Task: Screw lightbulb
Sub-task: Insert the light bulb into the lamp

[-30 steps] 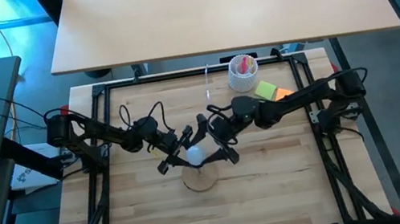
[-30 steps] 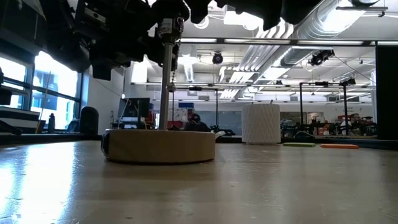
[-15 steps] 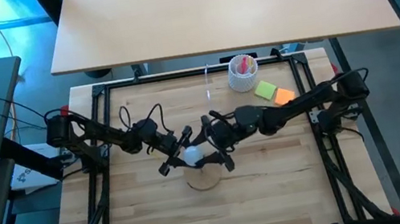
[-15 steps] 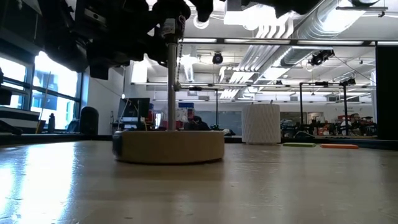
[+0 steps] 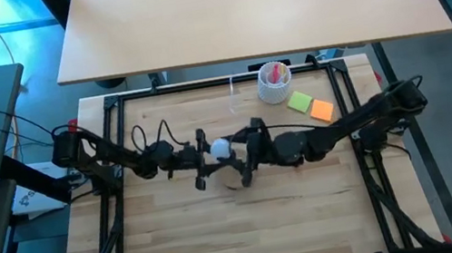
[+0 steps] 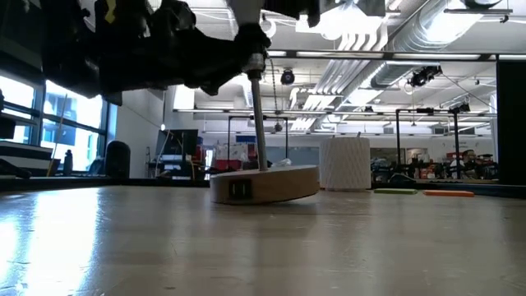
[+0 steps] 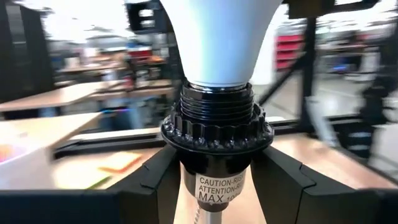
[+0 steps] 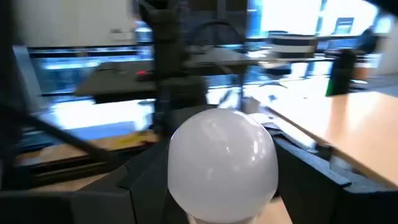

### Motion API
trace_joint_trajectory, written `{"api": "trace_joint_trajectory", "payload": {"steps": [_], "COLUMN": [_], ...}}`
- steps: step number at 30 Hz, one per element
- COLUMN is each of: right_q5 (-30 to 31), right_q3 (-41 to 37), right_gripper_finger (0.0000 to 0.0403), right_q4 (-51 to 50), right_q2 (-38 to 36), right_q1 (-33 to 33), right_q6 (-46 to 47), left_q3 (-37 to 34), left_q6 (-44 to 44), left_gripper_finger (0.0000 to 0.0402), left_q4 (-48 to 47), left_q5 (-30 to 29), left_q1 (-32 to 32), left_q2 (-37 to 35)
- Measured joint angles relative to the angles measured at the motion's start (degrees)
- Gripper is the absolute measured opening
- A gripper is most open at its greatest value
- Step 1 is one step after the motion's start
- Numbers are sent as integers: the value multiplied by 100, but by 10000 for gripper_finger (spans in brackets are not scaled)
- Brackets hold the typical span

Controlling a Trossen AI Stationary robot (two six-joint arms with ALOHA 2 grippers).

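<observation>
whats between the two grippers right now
The lightbulb, seated in a black socket: the high view shows it between the left gripper and right gripper.

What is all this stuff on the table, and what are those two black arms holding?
lightbulb: one, white, mid-table between the two claws, seated in the socket.
socket: one, black, ribbed, on top of a thin metal pole.
wooden stand: one, pale wood disc, tilted with one edge lifted off the table.
ribbed cup: one, white with pink contents, back of the table.
sticky notes: two, green and orange, beside the cup.
left claw: one, black, closed on the socket.
right claw: one, black, closed on the lightbulb.
</observation>
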Motion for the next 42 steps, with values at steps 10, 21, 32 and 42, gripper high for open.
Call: {"api": "trace_joint_trajectory", "payload": {"steps": [10,21,32,42], "right_q5": [1537,1029,577,-30], "right_q3": [-7,-19,-26,-39], "right_gripper_finger": [251,252,252,311], "right_q4": [345,494,319,-364], "right_q2": [267,348,113,-67], "right_q1": [170,47,18,-97], "right_q6": [401,153,-52,84], "left_q3": [151,329,364,381], "left_q6": [488,868,997,1031], "left_gripper_finger": [158,158,158,158], "left_q4": [-254,-569,-659,-710], "left_q5": [-2219,-2899,-2850,-2807], "left_q1": [-564,-797,-802,-804], "left_q2": [-22,-38,-49,-49]}}
